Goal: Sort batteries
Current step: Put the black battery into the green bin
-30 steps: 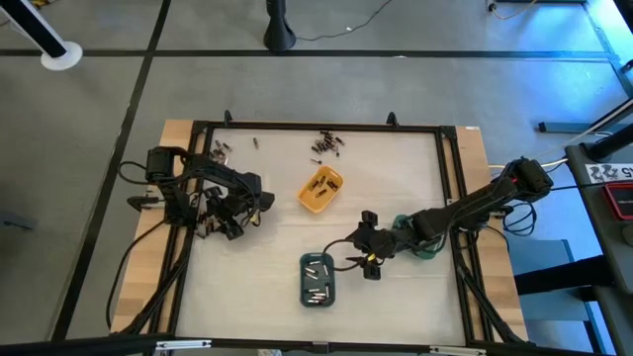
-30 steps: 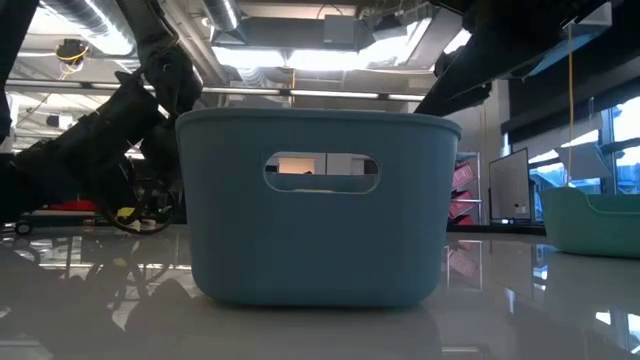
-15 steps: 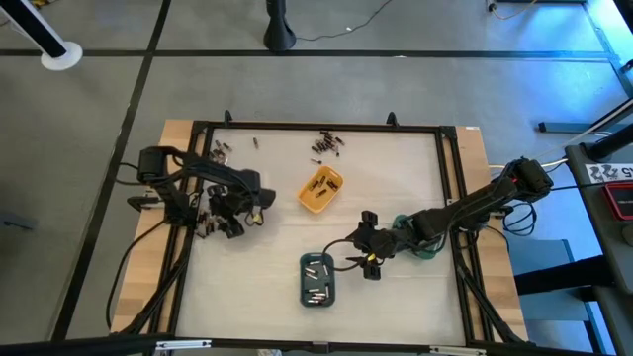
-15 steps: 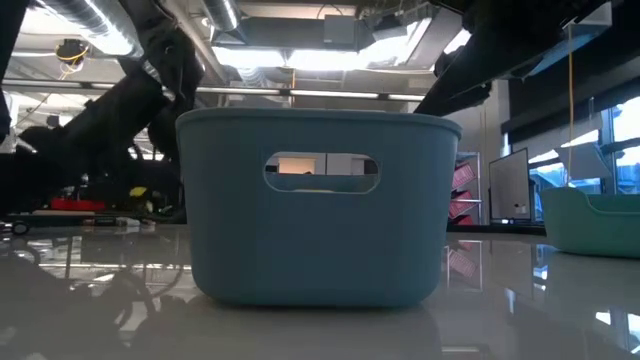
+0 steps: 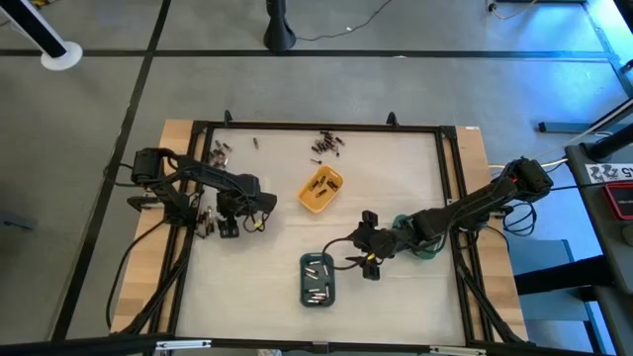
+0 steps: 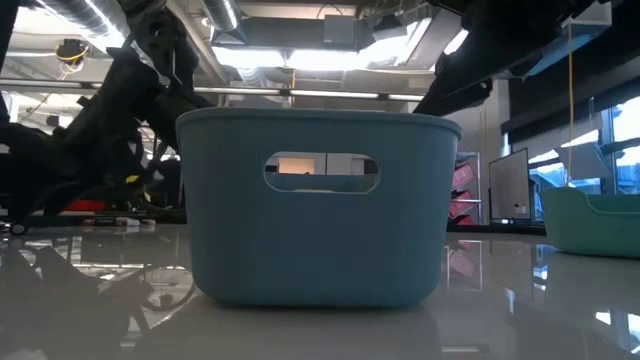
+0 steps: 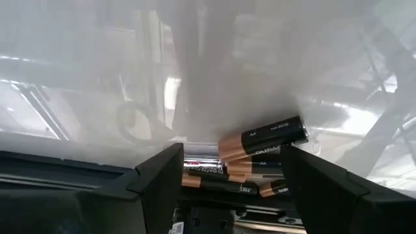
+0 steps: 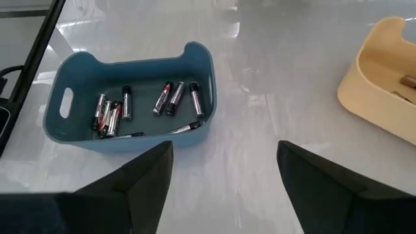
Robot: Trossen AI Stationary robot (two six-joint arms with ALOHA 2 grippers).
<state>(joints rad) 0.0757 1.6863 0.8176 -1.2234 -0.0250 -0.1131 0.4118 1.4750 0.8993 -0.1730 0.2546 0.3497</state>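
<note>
My left gripper (image 5: 226, 225) is low at the table's left edge and open. In the left wrist view, my left gripper (image 7: 224, 179) has a finger on each side of a small heap of copper-topped batteries (image 7: 260, 156); whether they touch, I cannot tell. My right gripper (image 5: 368, 261) hovers open just right of the slate-blue tray (image 5: 317, 280). The right wrist view, with my right gripper (image 8: 224, 188) at its bottom, shows several batteries (image 8: 175, 97) lying inside that tray (image 8: 71, 127). Loose batteries also lie near the far edge (image 5: 328, 144) and the far left corner (image 5: 220, 150).
The orange tray (image 5: 320, 189) sits mid-table with a few cells inside. The green tray (image 5: 420, 247) lies under my right arm. A black frame (image 5: 316, 127) borders the table. In the low view the slate-blue tray (image 6: 320, 210) blocks the middle.
My left arm has drawn its elbow toward the table's left edge, and its wrist has turned. The gripper has stayed over the batteries at that edge. My right arm and the trays have kept still.
</note>
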